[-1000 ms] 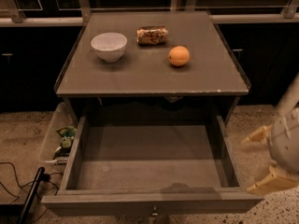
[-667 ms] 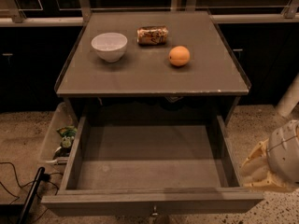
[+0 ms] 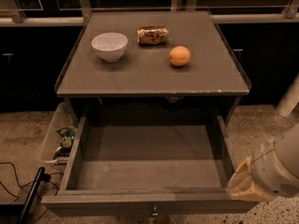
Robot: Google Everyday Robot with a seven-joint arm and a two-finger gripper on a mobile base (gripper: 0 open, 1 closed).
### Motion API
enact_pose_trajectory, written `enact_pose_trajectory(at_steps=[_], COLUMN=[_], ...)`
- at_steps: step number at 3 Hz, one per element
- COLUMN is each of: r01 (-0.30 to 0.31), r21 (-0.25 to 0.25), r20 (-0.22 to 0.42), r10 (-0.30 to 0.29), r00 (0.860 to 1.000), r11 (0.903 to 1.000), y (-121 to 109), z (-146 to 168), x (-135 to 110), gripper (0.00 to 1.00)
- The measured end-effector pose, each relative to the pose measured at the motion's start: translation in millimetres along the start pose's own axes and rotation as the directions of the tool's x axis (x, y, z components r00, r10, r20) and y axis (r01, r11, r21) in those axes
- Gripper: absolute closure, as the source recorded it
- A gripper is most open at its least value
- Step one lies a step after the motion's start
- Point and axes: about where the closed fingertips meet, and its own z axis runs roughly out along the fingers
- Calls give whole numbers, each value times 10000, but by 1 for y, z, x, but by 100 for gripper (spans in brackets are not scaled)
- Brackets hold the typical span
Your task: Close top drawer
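Top drawer (image 3: 140,197) is pulled far out of the cabinet under the tabletop (image 3: 140,76), and its deep tray is empty. It has not moved in the last second. What has changed is the gripper (image 3: 245,183) — it has come down and in from the right, and now it is just beside the right front corner of the drawer. I judge this as the approach to a push, so the closing itself is not yet begun.

Several things are hard to read. The gripper is shut, but whether it already touches the corner, I cannot tell. It holds nothing that I can see. The arm behind it is cut off by the right edge. The front panel lies almost fully above the lower edge — the knob (image 3: 154,213) shows.
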Motion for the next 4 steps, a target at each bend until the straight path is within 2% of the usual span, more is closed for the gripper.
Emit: enact_pose_trajectory(at_steps=[1,2,3,4], r01=[-577,-899,-1019,-999], r21=[-1003,-1072,-789,-616], r20=[70,484,1252,1283], r10=[587,955,1113,1071], r00=[9982,9943,9859,9859], r11=[9933,9902,9917,9931], y=[12,15,18,14], z=[79,130,161,161], x=[19,30,33,33], gripper=[100,100,100,82])
